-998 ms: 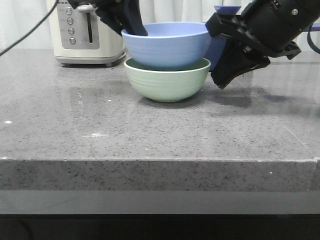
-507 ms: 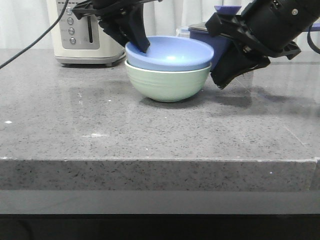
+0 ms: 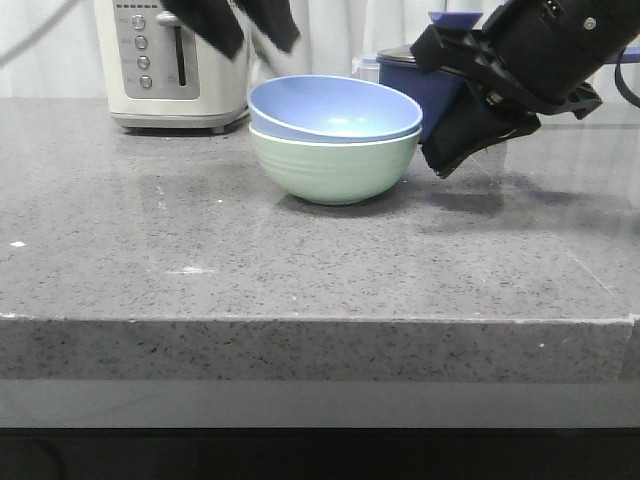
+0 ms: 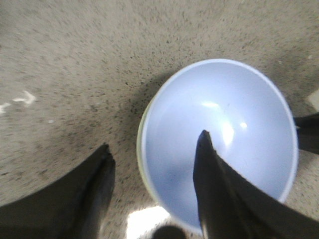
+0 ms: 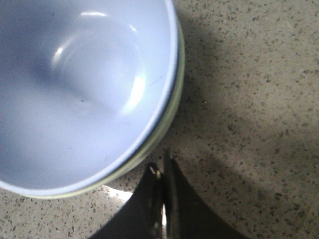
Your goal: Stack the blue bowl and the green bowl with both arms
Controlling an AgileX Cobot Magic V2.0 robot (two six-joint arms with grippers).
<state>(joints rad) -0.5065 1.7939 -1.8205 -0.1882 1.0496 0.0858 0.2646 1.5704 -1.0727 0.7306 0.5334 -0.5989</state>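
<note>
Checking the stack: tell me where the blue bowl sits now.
In the front view, the blue bowl sits nested inside the green bowl, mid-table, right of the toaster.

You see the blue bowl (image 3: pixel 335 108), pale periwinkle, glossy and smooth-sided, nested inside the green bowl (image 3: pixel 333 168), mouth up and empty, its rim standing a little above the green rim and tilted slightly, higher toward the surface's left edge. The green bowl, pale mint with faint horizontal ridges just below its rim, sits upright on the grey speckled surface, nearer the far edge than the front edge and roughly midway between the left and right edges.
</note>
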